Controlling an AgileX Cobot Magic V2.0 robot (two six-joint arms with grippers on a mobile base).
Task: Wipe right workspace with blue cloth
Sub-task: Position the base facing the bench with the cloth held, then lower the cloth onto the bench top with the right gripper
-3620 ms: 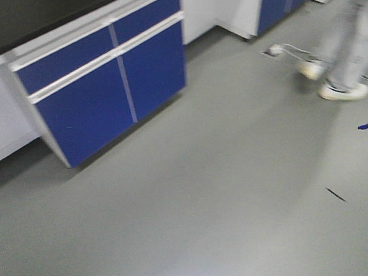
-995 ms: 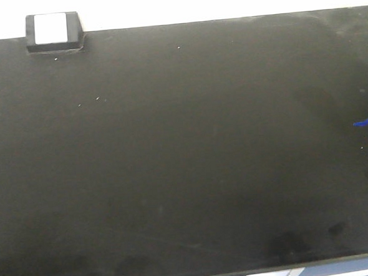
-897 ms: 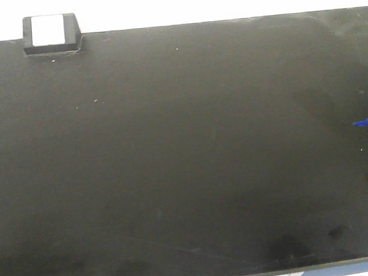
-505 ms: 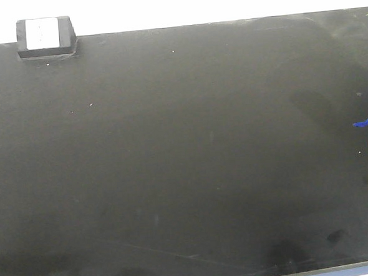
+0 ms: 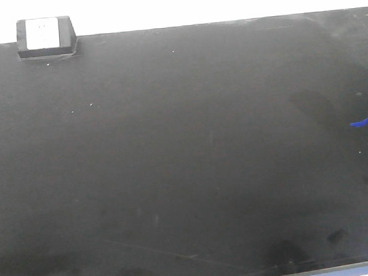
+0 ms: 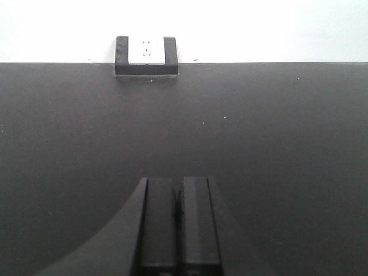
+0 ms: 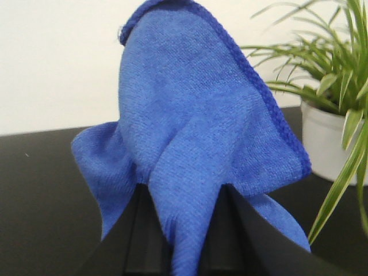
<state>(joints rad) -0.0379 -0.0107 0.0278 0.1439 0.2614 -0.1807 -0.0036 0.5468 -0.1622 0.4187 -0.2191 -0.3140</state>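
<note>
The right gripper was clamped on the blue cloth. A bunched fold ran down between its two fingers and was pinched there. The rest of the rag billowed up and out above the fingertips, its stitched hem curving along the top and right side (a loose flap hung off to the left as well). In the front-facing view only a sliver of the cloth showed at the right edge of the frame, over the right workspace, with one corner poking left; whether it touched the black surface could not be told. The left gripper had its fingers pressed together with nothing between them, above the same dark surface and facing the small black box with a white face at the back edge. A potted plant stood behind the cloth, to its right
</note>
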